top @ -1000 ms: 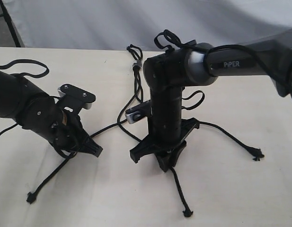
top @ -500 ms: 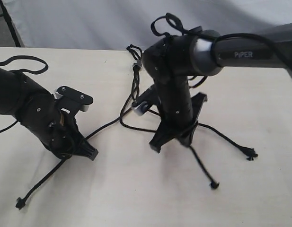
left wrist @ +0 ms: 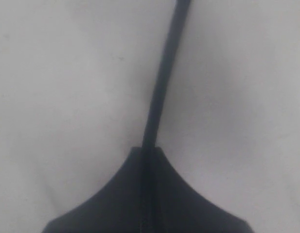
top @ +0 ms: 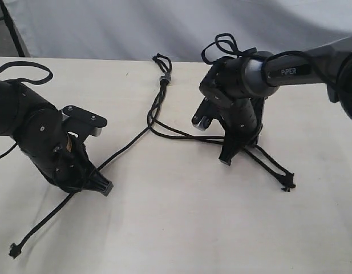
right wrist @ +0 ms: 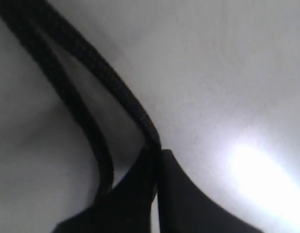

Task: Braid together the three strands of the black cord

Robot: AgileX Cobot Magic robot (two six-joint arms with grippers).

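The black cord lies on the pale table (top: 176,228), its loop and knot (top: 161,59) and grey band (top: 165,79) at the far edge. Below the band the three strands (top: 154,108) twist together, then part. The left strand (top: 121,151) runs into my left gripper (top: 104,186), which is shut on it (left wrist: 162,77); its knotted end (top: 14,250) trails near the front left. My right gripper (top: 226,158) is shut on one strand (right wrist: 118,87). The third strand (right wrist: 74,102) passes beside its finger. Both right strands end together in knots (top: 287,183).
A grey cloth backdrop (top: 107,28) hangs behind the table's far edge. Thick arm cables loop over the left arm (top: 27,67) and over the right wrist (top: 226,42). Bare table lies between the two grippers.
My right gripper has swung right and farther back with its strand, whose end now lies by the rightmost strand's end. The left gripper has drifted left and nearer, dragging its strand's end.
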